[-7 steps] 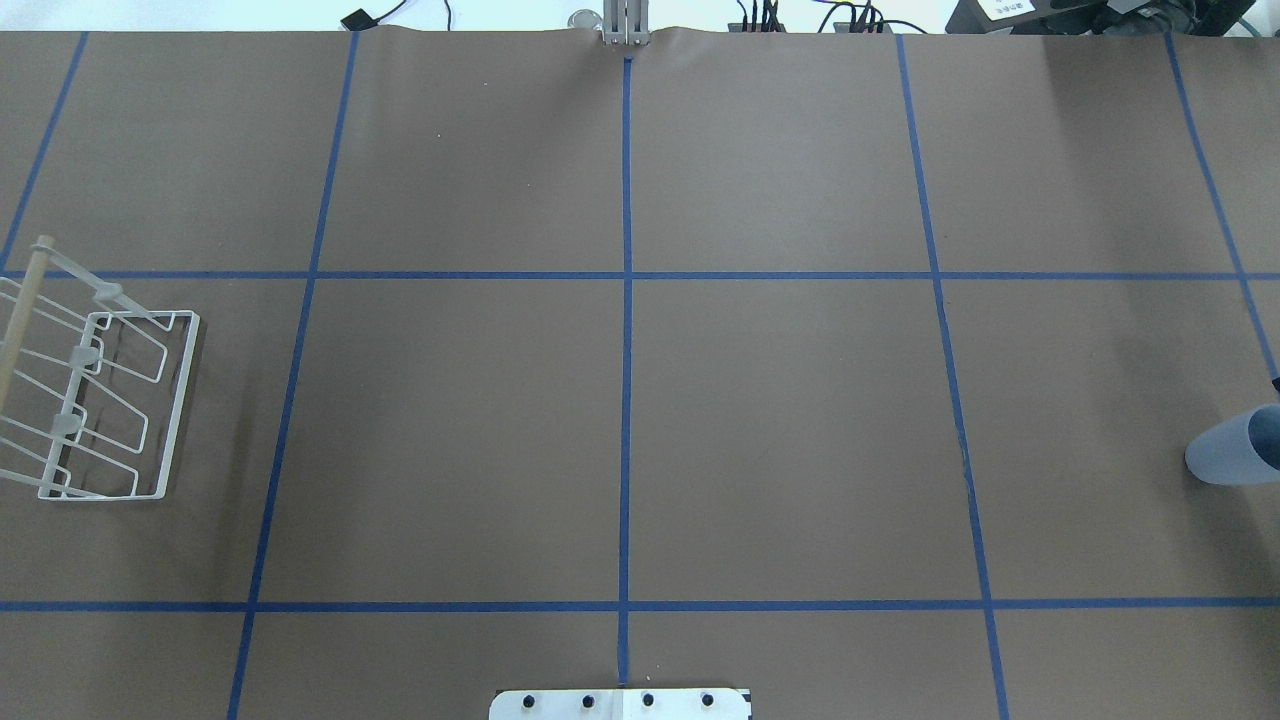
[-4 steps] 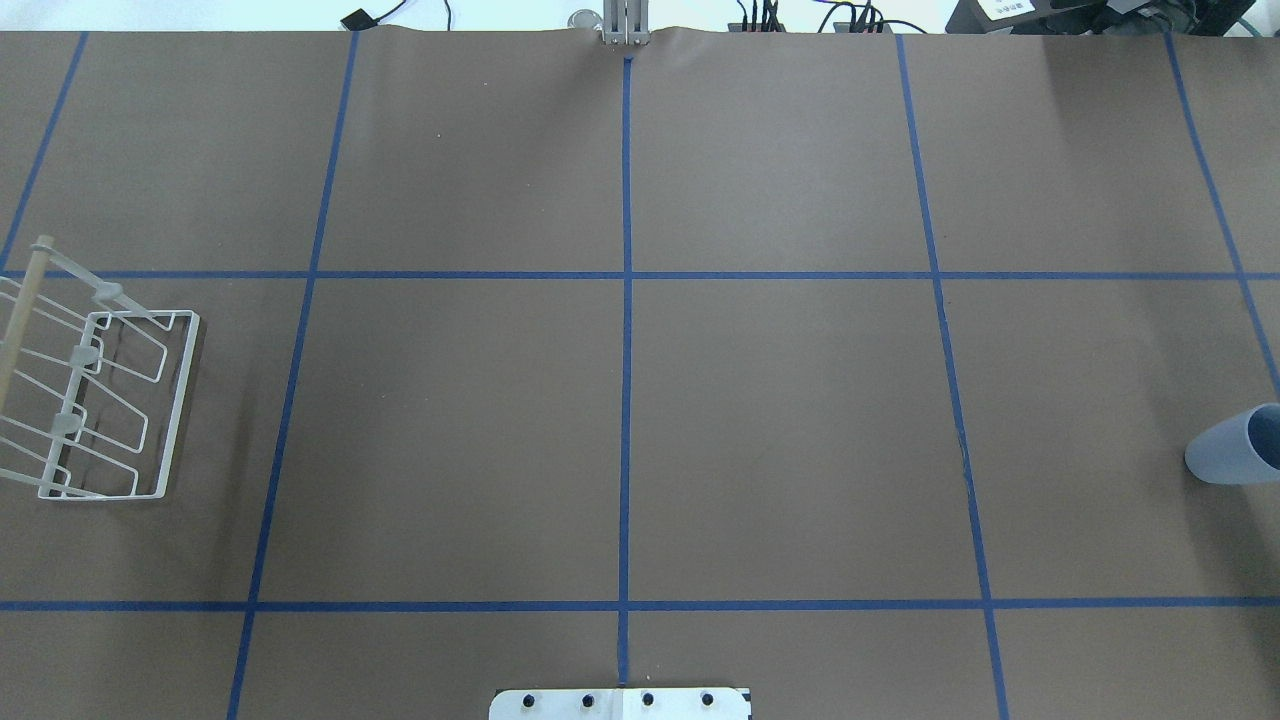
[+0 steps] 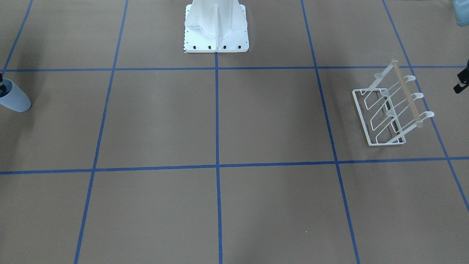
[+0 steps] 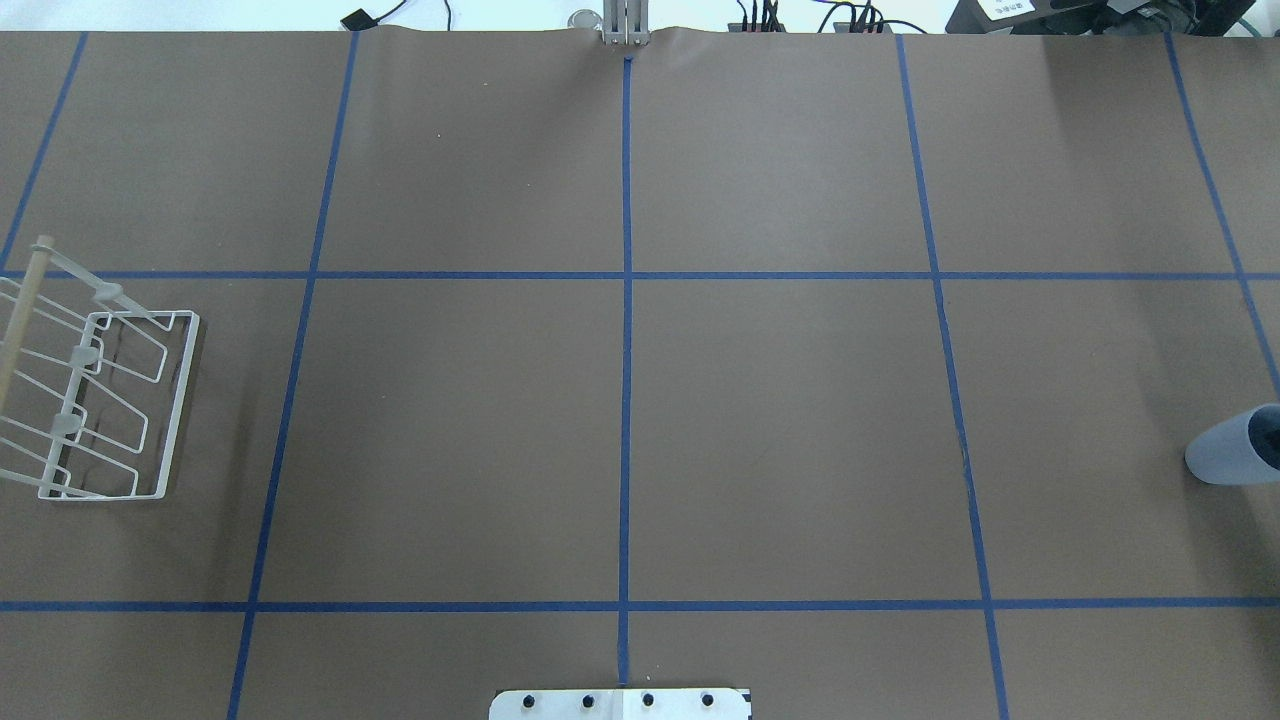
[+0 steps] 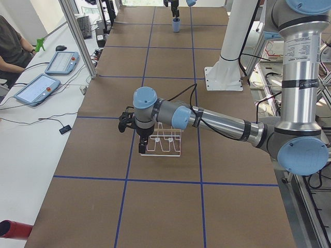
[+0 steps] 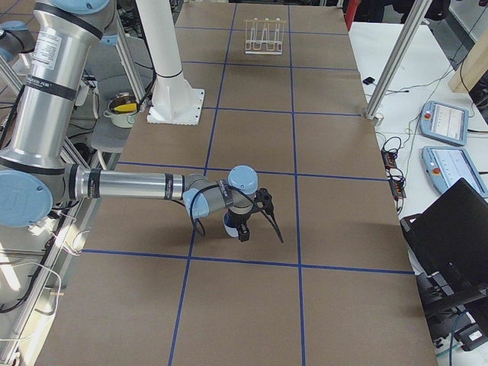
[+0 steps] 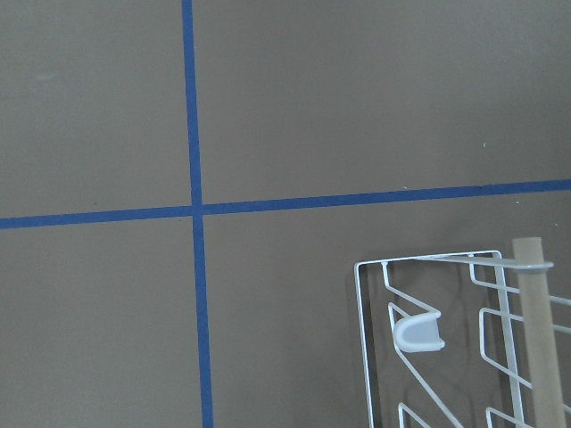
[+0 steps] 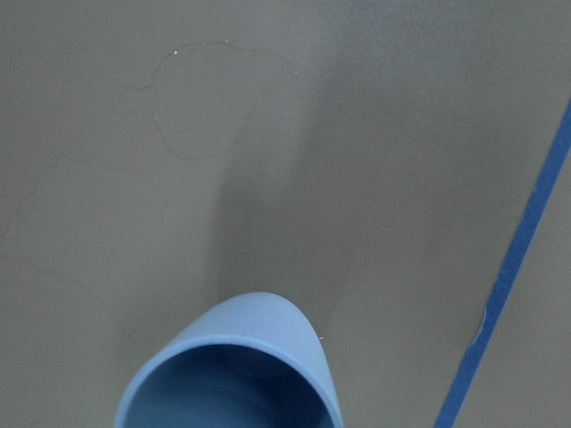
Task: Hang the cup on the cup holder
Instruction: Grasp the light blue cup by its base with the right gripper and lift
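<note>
Both arms look alike: silvery-grey tubes joined by rounded housings with pale blue caps. On the left arm (image 5: 222, 121) a thin black cable (image 5: 193, 101) loops over the forearm, and a printed label (image 5: 297, 51) wraps the thick tube. The left gripper (image 5: 140, 149) and right gripper (image 6: 242, 231) are black. The white pedestal (image 3: 216, 25) flares to a plate — dark screws (image 3: 209, 47) line its edge.

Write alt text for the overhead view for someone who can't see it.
A white wire cup holder sits at the left edge of a brown table gridded with blue tape; a pale blue cup sits at the far right edge.
</note>
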